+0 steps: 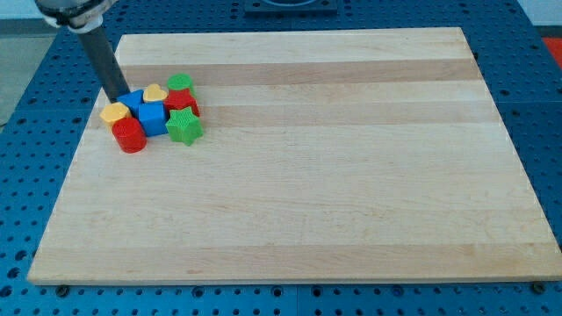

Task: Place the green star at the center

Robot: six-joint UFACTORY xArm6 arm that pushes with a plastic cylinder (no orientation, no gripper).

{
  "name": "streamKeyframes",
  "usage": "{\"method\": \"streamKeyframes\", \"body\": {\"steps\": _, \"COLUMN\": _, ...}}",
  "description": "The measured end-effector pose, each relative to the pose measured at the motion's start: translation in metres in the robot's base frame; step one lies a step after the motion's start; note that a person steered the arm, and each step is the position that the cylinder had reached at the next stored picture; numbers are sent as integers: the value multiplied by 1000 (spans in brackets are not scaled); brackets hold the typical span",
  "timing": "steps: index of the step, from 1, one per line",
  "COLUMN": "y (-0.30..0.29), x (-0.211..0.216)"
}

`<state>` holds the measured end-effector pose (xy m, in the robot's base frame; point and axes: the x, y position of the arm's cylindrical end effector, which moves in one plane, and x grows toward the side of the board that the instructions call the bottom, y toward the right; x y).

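Note:
The green star (184, 126) lies at the right edge of a tight cluster of blocks near the board's upper left. My tip (117, 97) is at the cluster's upper left, touching or nearly touching a blue block (133, 101) and just above a yellow block (114, 112). The star is on the far side of the cluster from my tip, about 80 pixels to the tip's right and a little lower.
The cluster also holds a red cylinder (130, 135), a blue cube (153, 118), a yellow heart (155, 92), a green block (180, 83) and a red block (182, 100). The wooden board (351, 175) lies on a blue perforated table.

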<state>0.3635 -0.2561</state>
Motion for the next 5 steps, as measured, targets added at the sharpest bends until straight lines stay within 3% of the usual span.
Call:
{"method": "streamKeyframes", "body": {"steps": 1, "y": 29, "x": 31}}
{"method": "streamKeyframes", "body": {"steps": 3, "y": 120, "x": 52}}
{"method": "streamKeyframes", "body": {"steps": 5, "y": 138, "x": 80}}
